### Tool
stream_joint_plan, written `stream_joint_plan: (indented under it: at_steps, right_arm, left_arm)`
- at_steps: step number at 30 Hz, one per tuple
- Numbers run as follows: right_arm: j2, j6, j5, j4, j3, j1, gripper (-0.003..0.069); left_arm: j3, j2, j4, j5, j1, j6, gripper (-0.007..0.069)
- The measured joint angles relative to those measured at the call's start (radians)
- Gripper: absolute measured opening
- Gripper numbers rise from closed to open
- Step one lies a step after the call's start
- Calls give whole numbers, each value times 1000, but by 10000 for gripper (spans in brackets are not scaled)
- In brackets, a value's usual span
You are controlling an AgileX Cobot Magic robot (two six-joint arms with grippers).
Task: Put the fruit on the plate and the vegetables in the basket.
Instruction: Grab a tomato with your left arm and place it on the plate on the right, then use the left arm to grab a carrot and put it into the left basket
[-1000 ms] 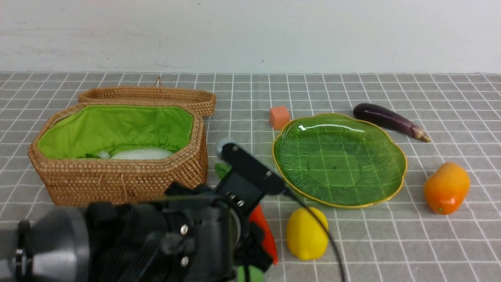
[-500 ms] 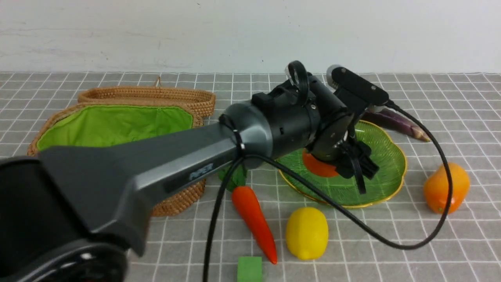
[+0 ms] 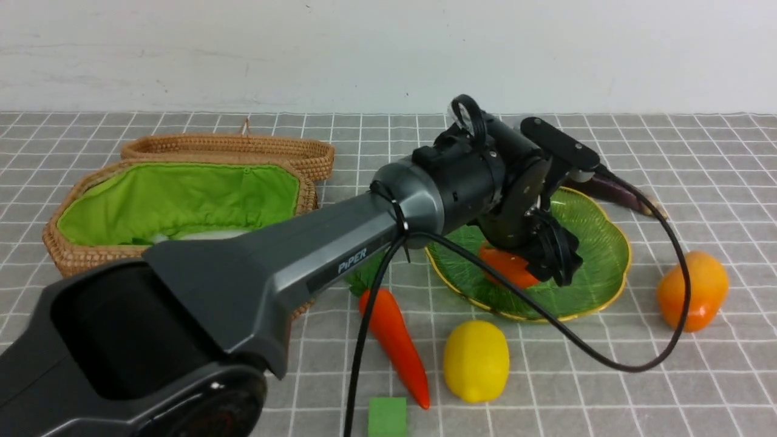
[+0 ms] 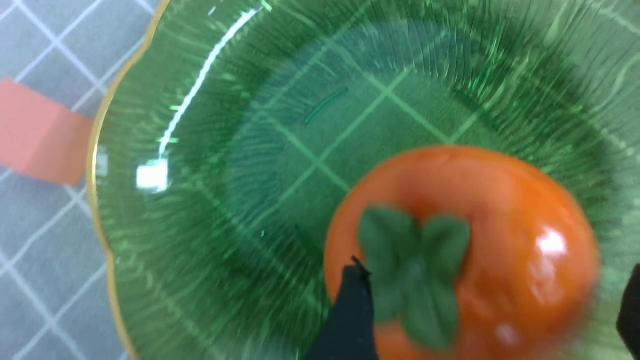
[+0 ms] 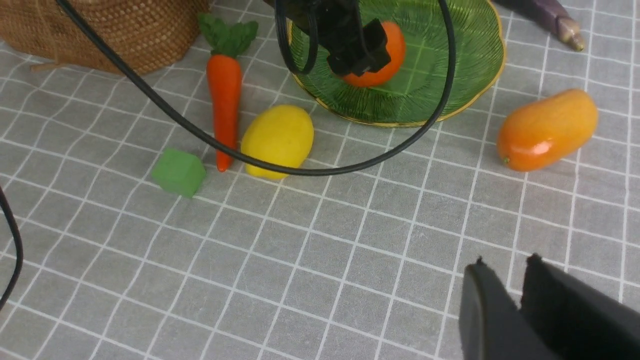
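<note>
My left tool (image 3: 557, 262) is hanging over the plate (image 3: 598, 243) with its fingers spread. They are straddling the round orange fruit (image 4: 462, 255), one finger overlapping its edge by the leafy cap and the other standing clear of it on the far side. The fruit is sitting on the ribbed green bottom of the plate, cap upward.

My right tool (image 5: 507, 260) is hovering over bare bench (image 5: 350, 250), well apart from everything. Its fingers are lying nearly pressed together, with only a thin slit between them, and are pinching nothing.

The lemon (image 3: 476, 361) is lying on the bench just in front of the plate, and the mango (image 3: 707, 285) is lying off to the plate's right. The carrot (image 3: 394, 340) is lying beside the lemon, its leaves pointing toward the basket (image 3: 67, 255). The eggplant (image 5: 550, 12) is lying behind the plate.

The basket is standing open, with the white radish (image 3: 206, 232) showing inside against the green lining and the lid (image 3: 243, 149) lying just behind it. A green cube (image 3: 386, 416) is sitting near the carrot's tip, and a salmon cube (image 4: 40, 135) is sitting just outside the plate's rim.
</note>
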Motion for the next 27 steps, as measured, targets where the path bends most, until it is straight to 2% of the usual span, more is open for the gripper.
stream_joint_plan:
  at_steps: [4, 6, 7, 8, 11, 12, 13, 14, 16, 20, 22, 23, 24, 26, 27]
  right_arm:
    - [0, 0, -1, 0, 0, 0, 123]
    - [0, 0, -1, 0, 0, 0, 125]
    - [0, 0, -1, 0, 0, 0, 125]
    - [0, 0, -1, 0, 0, 0, 125]
    - [0, 0, -1, 1, 0, 0, 125]
    - [0, 0, -1, 5, 0, 0, 127]
    - [0, 0, -1, 6, 0, 0, 127]
    - [0, 0, -1, 15, 0, 0, 127]
    - [0, 0, -1, 24, 0, 0, 127]
    - [0, 0, 7, 35, 0, 0, 129]
    - [0, 0, 19, 35, 0, 0, 131]
    - [0, -1, 25, 35, 0, 0, 132]
    - [0, -1, 25, 35, 0, 0, 133]
    - [0, -18, 27, 35, 0, 0, 134]
    - [0, -19, 27, 35, 0, 0, 134]
  left_arm:
    - [0, -61, -26, 106, 0, -6, 657]
    - [0, -127, -41, 226, 0, -59, 601]
    - [0, -176, -42, 304, 0, -103, 546]
    - [0, -183, -42, 315, 0, -109, 535]
    - [-4, -284, -39, 433, 0, -182, 307]
    - [1, -313, -43, 445, 0, -195, 192]
    - [5, -322, -44, 448, 0, -199, 176]
    - [37, -351, -60, 449, 0, -208, 61]
    - [100, -372, -96, 449, 0, -217, -7]
    - [279, -385, -132, 449, -1, -240, 2]
    - [349, -385, -127, 449, -1, -266, 55]
    - [404, -385, -116, 449, 3, -301, 114]
    - [410, -385, -112, 449, 4, -314, 114]
    - [460, -384, -76, 429, 17, -396, 253]
    - [464, -381, -69, 423, 17, -410, 275]
